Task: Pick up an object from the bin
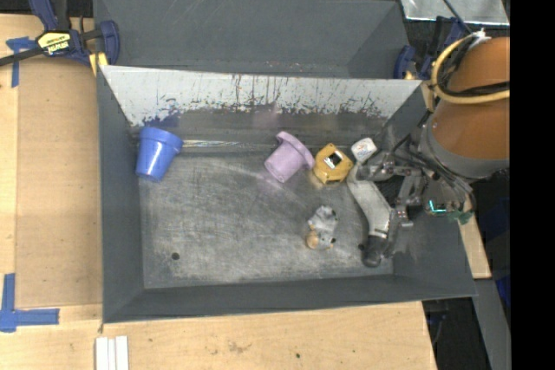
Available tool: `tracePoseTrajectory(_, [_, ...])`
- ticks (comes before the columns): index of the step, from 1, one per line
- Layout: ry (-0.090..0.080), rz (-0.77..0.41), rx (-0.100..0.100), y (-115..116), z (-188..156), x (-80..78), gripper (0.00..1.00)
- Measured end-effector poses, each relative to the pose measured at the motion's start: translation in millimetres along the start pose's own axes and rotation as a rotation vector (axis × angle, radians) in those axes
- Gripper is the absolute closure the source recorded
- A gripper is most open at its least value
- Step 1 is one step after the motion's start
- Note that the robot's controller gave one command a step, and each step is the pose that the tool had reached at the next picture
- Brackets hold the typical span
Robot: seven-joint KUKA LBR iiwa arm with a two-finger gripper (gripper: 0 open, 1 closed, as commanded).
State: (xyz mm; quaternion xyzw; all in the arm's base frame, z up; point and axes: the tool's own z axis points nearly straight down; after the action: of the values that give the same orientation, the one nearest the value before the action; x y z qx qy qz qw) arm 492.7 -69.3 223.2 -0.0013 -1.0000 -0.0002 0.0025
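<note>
I find the grey metal bin (243,30) holding five loose items, well spread out. The arm (473,113) enters from the right, and its gripper (379,249) is low over the floor at the near right corner. I cannot tell whether the hand is spread or pressed together, and I see nothing in it.

A blue cup (156,152) lies tipped at the far left. A lilac cup (288,158) lies on its side at far centre, with a yellow item (332,165) just to its right. The small grey-and-tan piece (322,229) is near the gripper, just to its left and apart from it. A small white piece (362,150) lies just right of the yellow item.
</note>
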Motion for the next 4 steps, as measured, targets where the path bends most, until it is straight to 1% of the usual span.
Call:
tracePoseTrajectory(1, [-0.008,-0.003,0.001,0.3,-4.1,-1.6,0.0])
tracePoseTrajectory(2, [-0.012,0.071,0.0,35.2,54.1,6.7,0.0])
tracePoseTrajectory(3, [-0.005,0.35,-0.001,42.1,79.2,9.2,0.0])
tracePoseTrajectory(4, [-0.009,0.471,0.0,39.4,82.8,-6.0,0.0])
